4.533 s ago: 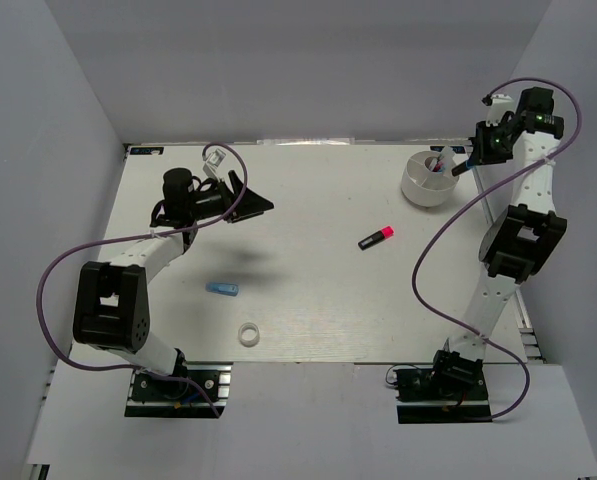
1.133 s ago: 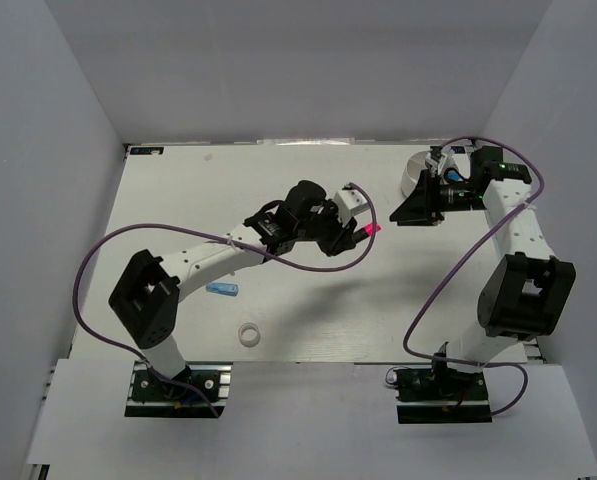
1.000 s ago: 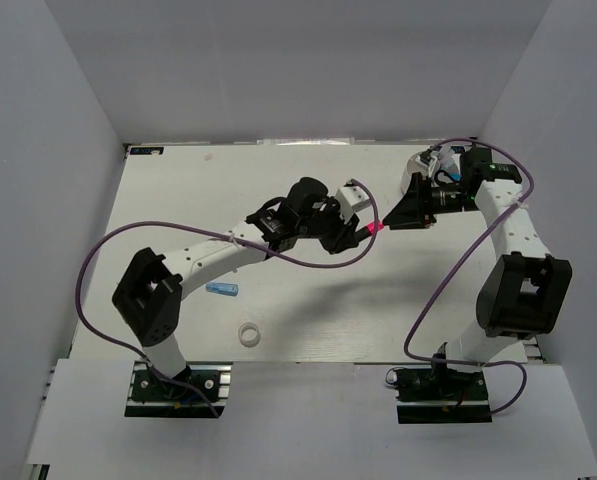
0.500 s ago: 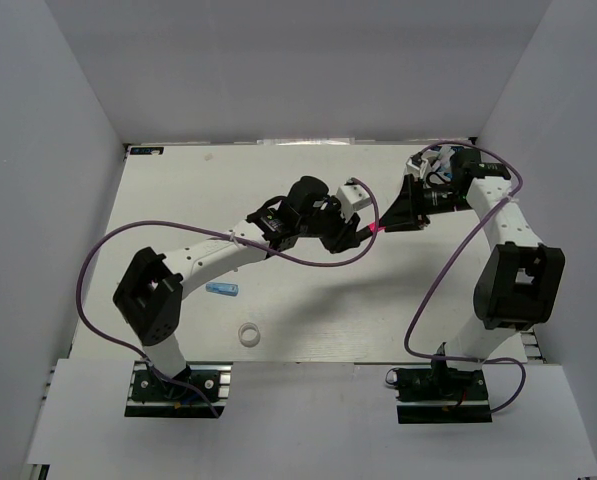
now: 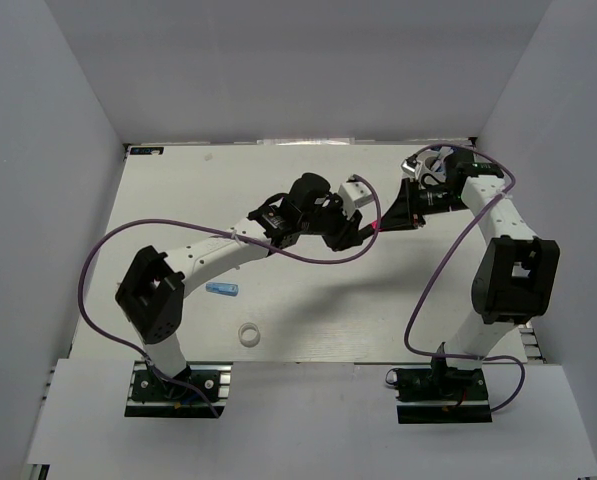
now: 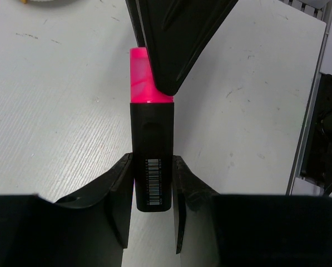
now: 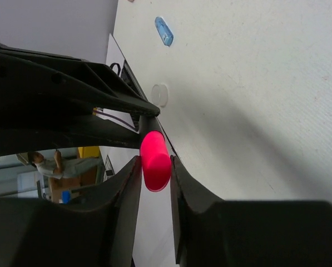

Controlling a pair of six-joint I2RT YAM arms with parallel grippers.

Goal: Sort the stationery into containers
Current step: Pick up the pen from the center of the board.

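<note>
Here, two black-and-white robot arms meet over a white surface (image 5: 308, 190), both gripping one stubby black marker with a pink cap (image 6: 152, 161). The left end effector (image 6: 152, 183) is partly closed, its two black fingers pressed against either side of the marker's black barrel at the end with a barcode label. The right end effector (image 7: 154, 167) comes from the opposite side, its fingers drawn in close on the pink cap, one on each side. The marker is held level between them, off the surface.

A small white tape ring (image 5: 247, 334) lies flat near the arm bases. Seen from above, the marker is well apart from this ring, farther from the bases and toward the right arm's side. A short light-blue tube (image 5: 222, 290) lies near the ring, a little farther from the bases and toward the left arm's side, touching nothing.
</note>
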